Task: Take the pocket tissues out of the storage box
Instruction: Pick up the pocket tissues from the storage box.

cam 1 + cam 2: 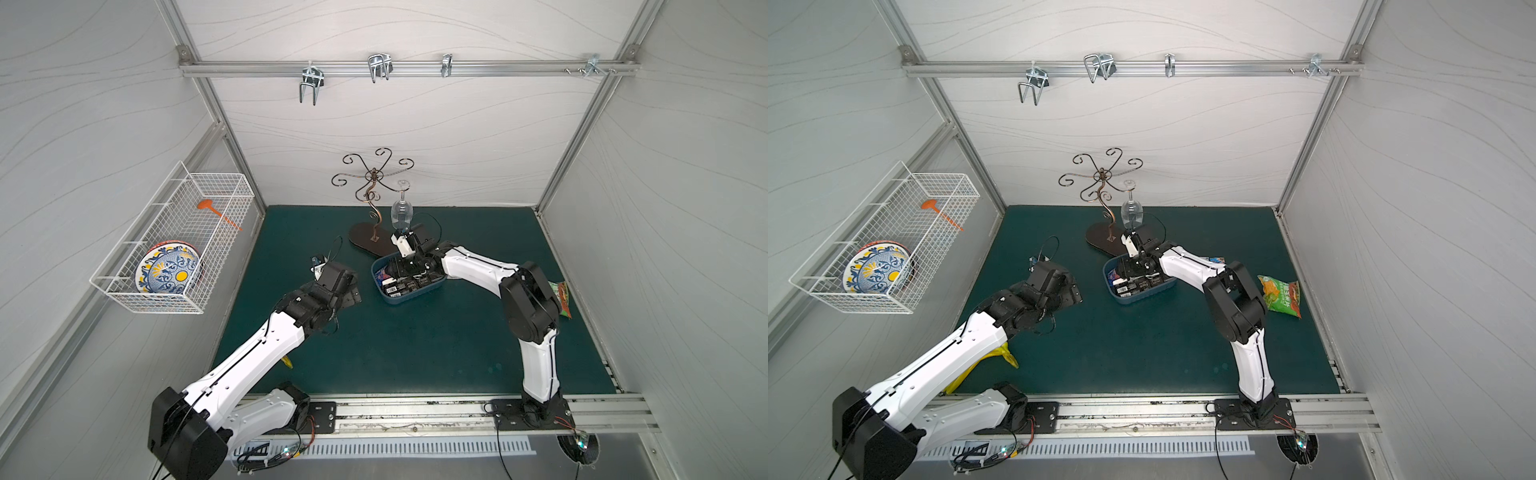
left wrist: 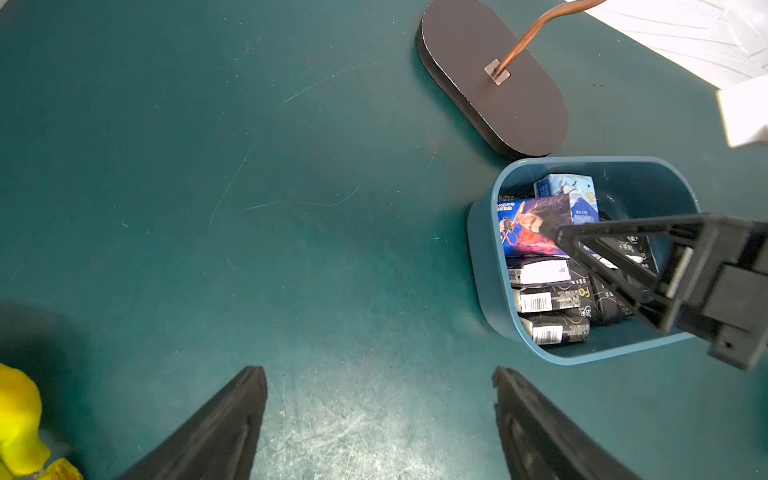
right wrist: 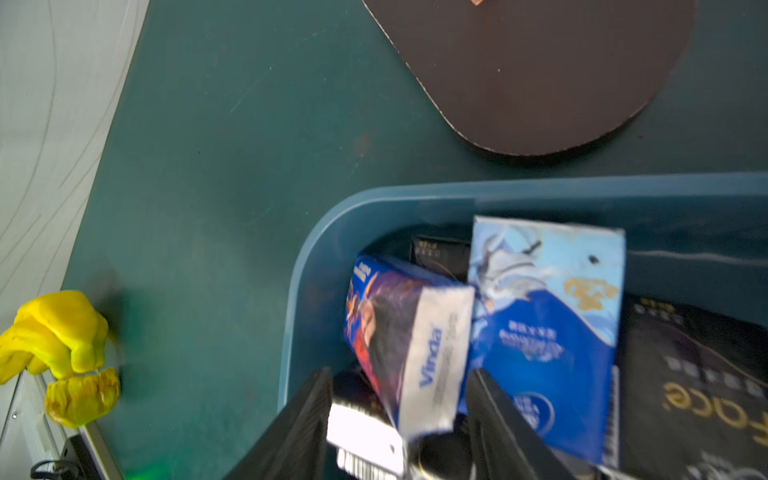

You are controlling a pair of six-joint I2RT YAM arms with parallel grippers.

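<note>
While the pocket tissues (image 2: 552,299) lay crowded inside the storage box (image 2: 484,266), most were black packs with white lettering and barcodes; two blue picture packs stood at one end.
- Vinda pack (image 3: 415,345): blue and purple, tilted on end among the others.
- Right gripper (image 3: 399,370): reached down into the box, with its fingers (image 3: 299,424) on either side of the Vinda pack's lower end. One was at the pack's edge and a gap showed beside the other. Whether they clamped it could not be told.
- Box position: on the green table (image 1: 415,353), toward the back centre, just beside the dark oval base of a scrolled metal glass stand (image 2: 494,79).
- Wine glass (image 1: 402,212): hung upside down from the stand.
- Left gripper (image 2: 377,374): fingers wide apart and empty over bare table, near the box.
- Snack bag (image 1: 1281,295): green-orange, flat on the table near the right arm.
- Yellow crumpled object (image 3: 58,328): at the table's edge.
- White wire basket (image 1: 174,232): on the side wall, holding a patterned plate (image 1: 166,270).
</note>
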